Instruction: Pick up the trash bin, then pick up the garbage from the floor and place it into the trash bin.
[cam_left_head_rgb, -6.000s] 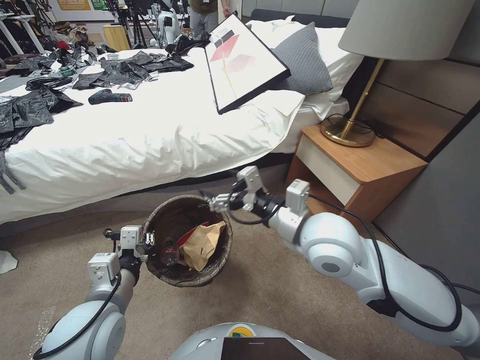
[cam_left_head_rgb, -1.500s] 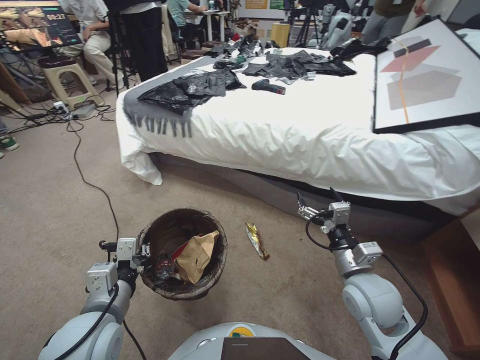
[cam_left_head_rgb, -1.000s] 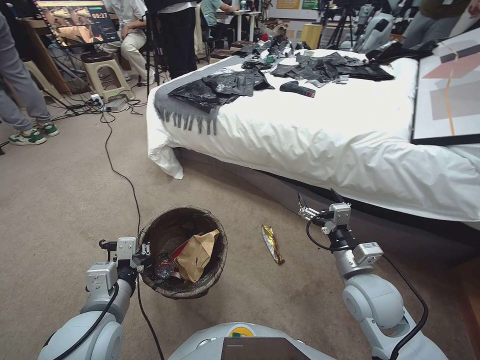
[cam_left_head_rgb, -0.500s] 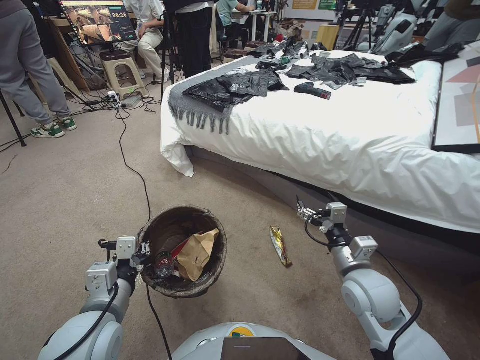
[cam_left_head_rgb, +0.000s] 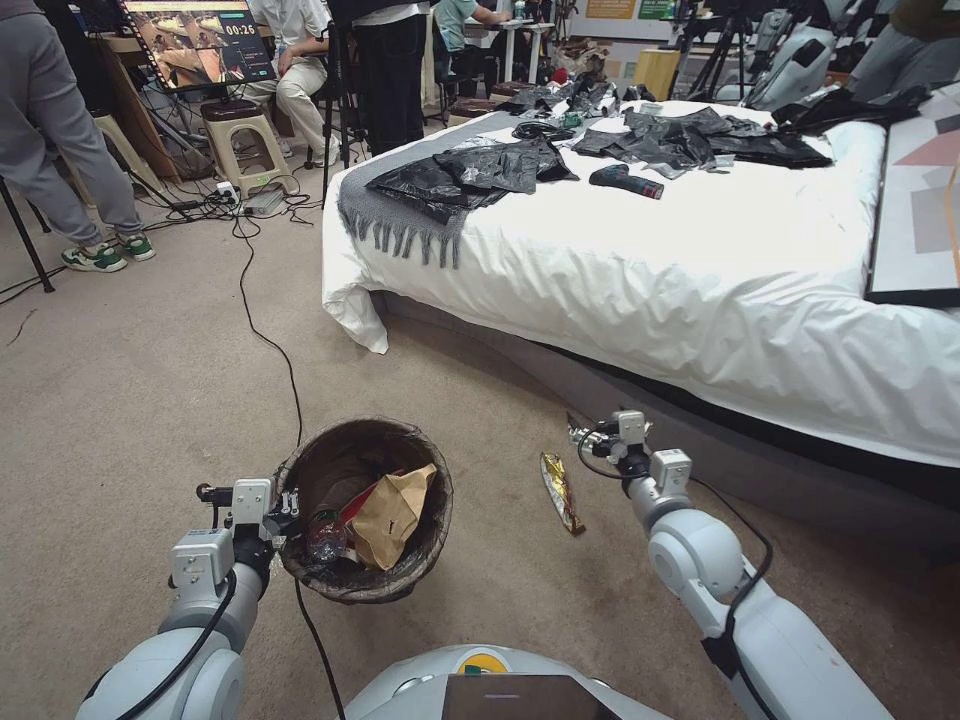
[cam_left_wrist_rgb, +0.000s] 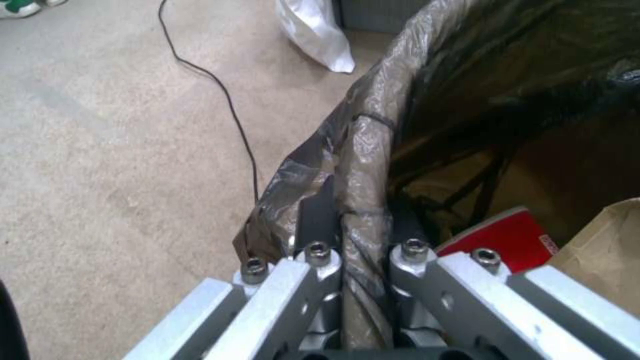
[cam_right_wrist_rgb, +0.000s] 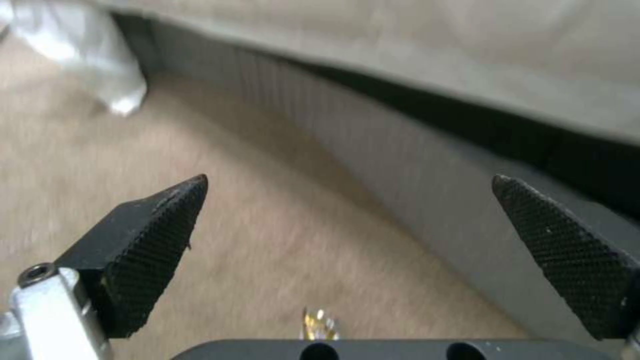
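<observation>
— What's the right gripper (cam_left_head_rgb: 578, 436) up to?
— Its black fingers (cam_right_wrist_rgb: 150, 245) are spread wide with nothing between them, low over the carpet beside the bed base (cam_left_head_rgb: 700, 440). The gold wrapper (cam_left_head_rgb: 560, 491) lies flat on the floor just beside and below it, between that gripper and the trash bin (cam_left_head_rgb: 365, 510).
— Easy grab?
— I'd guess it's feather-light, crinkly and slick, so pinch it across the narrow middle or it may slide away.
— And the bin?
— The left gripper (cam_left_wrist_rgb: 363, 250) is clamped on its bagged rim, one finger outside, one inside. A tan paper bag (cam_left_head_rgb: 392, 512) and something red sit in it; it looks light, though the liner could slip
</observation>
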